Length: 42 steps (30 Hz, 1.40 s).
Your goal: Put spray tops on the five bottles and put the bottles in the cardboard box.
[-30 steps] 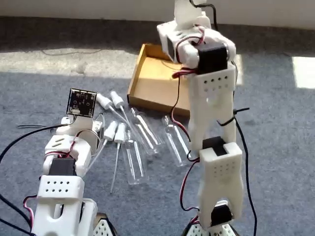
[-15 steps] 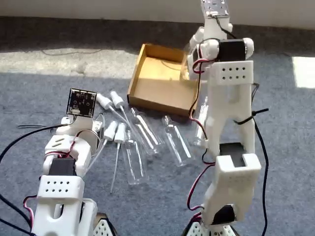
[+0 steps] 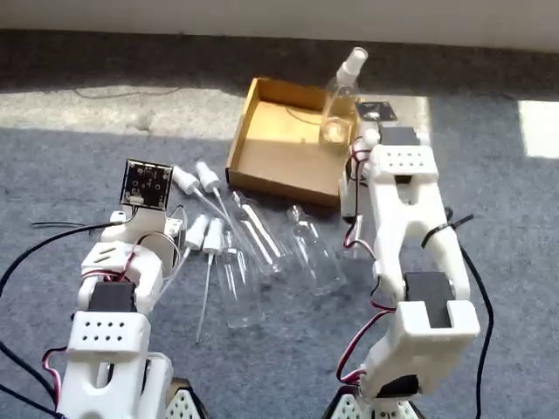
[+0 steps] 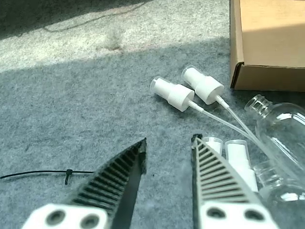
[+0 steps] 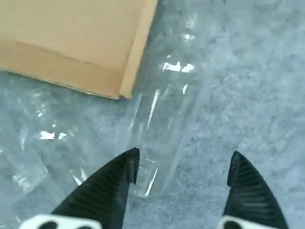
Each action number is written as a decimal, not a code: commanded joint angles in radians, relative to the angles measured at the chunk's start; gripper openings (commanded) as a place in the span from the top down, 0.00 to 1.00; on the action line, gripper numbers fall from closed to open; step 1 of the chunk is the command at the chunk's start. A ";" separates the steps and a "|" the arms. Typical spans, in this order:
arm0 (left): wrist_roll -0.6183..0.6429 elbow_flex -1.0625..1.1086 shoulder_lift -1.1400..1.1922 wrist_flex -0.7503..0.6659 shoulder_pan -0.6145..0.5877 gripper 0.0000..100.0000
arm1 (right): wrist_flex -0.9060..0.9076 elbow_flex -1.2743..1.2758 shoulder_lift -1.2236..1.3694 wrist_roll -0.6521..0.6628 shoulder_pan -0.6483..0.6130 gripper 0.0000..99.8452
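Note:
A clear bottle with a white spray top stands upright in the far right corner of the cardboard box. Three open clear bottles lie on the carpet in front of the box, with several loose spray tops to their left. My right gripper is open, pointing down over another clear bottle that lies by the box corner. My left gripper is open just above the carpet, short of two spray tops; a bottle neck lies beyond.
Grey carpet covers the floor, with a sunlit strip behind the box. Black cables run at the left of the left arm. The right arm stands along the box's right side.
The right arm has come away from over the box, swung right and lowered beside it. The bottle with the spray top now shows standing in the box. The left arm kept still.

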 commanded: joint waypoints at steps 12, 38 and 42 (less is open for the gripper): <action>0.005 -0.007 -0.016 -0.017 0.018 0.85 | -0.168 0.191 -0.054 0.014 0.016 0.75; 0.005 -0.005 -0.012 -0.017 0.018 0.85 | -0.145 0.515 -0.297 0.595 0.309 0.95; 0.005 -0.005 -0.012 -0.015 0.018 0.85 | -0.150 0.578 -0.387 0.595 0.285 0.88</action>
